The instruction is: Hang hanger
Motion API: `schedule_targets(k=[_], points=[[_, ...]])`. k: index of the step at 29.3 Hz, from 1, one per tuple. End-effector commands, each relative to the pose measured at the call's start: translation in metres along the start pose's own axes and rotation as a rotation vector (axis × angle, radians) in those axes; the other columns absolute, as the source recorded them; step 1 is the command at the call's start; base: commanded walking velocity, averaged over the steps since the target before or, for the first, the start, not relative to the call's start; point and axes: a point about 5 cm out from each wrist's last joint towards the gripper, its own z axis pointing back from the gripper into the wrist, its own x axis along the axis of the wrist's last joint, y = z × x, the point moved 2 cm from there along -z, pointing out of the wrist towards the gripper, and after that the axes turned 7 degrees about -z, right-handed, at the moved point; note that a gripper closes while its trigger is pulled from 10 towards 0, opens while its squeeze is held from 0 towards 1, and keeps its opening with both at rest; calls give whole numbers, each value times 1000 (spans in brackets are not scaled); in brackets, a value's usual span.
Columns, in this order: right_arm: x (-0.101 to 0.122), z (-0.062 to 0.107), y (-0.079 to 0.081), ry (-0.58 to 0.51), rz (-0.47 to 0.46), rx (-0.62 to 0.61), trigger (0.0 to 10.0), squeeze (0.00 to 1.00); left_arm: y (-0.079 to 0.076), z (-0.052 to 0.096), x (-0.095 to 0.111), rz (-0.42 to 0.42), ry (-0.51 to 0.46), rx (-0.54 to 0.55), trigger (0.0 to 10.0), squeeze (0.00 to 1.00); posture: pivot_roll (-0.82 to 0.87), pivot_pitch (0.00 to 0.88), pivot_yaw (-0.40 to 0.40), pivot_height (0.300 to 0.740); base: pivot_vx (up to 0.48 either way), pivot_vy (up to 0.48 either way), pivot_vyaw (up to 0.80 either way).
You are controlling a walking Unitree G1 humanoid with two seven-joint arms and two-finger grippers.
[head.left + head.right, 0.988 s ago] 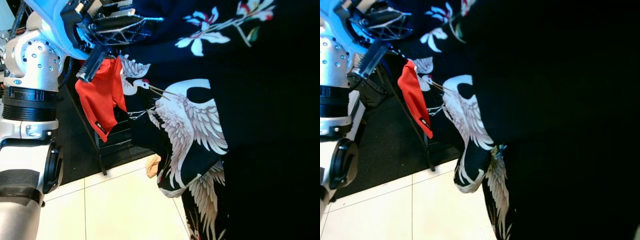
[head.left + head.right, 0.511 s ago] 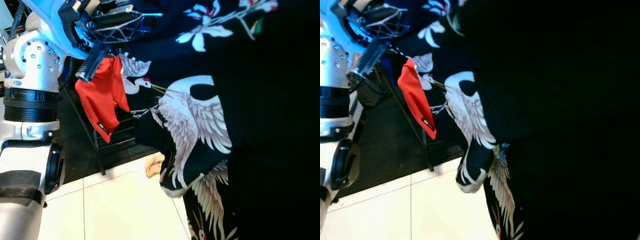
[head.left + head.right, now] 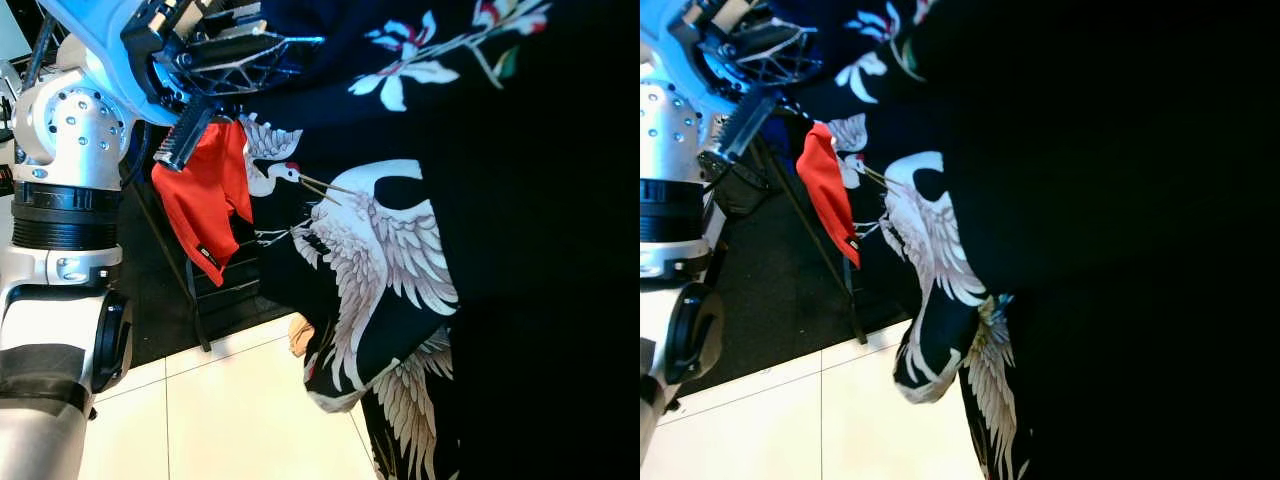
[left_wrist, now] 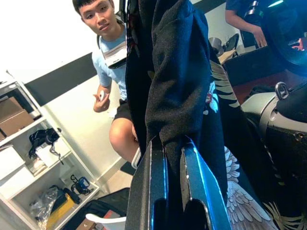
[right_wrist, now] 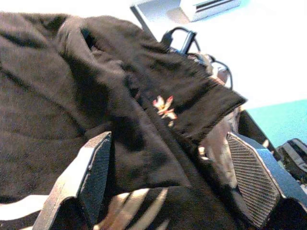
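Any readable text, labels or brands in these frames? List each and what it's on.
None can be read.
Black tag on the red garment: a pale mark, too small to read.
Card on the person's chest: too blurred to read.
Black crane-print garment: pictures, no lettering.

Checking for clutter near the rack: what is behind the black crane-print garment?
A red cloth and a dark rack leg show beside the black crane-print garment; the rest is covered.

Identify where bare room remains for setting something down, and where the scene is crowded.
Free: the pale tiled floor, bordered by the dark mat behind and the crane-print garment on the right. Crowded: up where the left gripper, red cloth and garment meet.
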Motion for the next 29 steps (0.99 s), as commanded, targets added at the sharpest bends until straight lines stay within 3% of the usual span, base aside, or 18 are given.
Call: schedule_targets(k=[1, 2, 4, 11, 22, 25, 29], points=[[-13, -7, 1, 54, -31, 20, 10000, 0, -1, 2, 3, -9, -22, 6, 9686, 0, -58, 31, 87, 740, 0, 0, 0], [-13, -7, 1, 54, -31, 20, 10000, 0, -1, 2, 3, -9, -22, 6, 9686, 0, -58, 31, 87, 740, 0, 0, 0], [-28, -9, -1, 154, -79, -8, 10000, 0, -1, 1, 3, -8, -22, 7, 9686, 0, -58, 31, 84, 740, 0, 0, 0], [-32, -7, -1, 234, -83, -42, 10000, 0, -2, 2, 2, -9, -23, 11, 9725, 0, -58, 34, 83, 740, 0, 0, 0], [-22, -5, -1, 195, -1, -87, 10000, 0, -1, 4, 1, -12, -13, 28, 9569, 0, -58, 34, 89, 740, 0, 0, 0], [-16, -10, 8, 199, 63, -64, 10000, 0, 1, 8, 1, -16, -4, 46, 9569, 0, -67, 33, 96, 740, 0, 0, 0], [-15, -12, 10, 207, 73, -51, 10000, 0, 2, 8, 1, -17, -2, 50, 9569, 0, -67, 33, 96, 740, 0, 0, 0]])
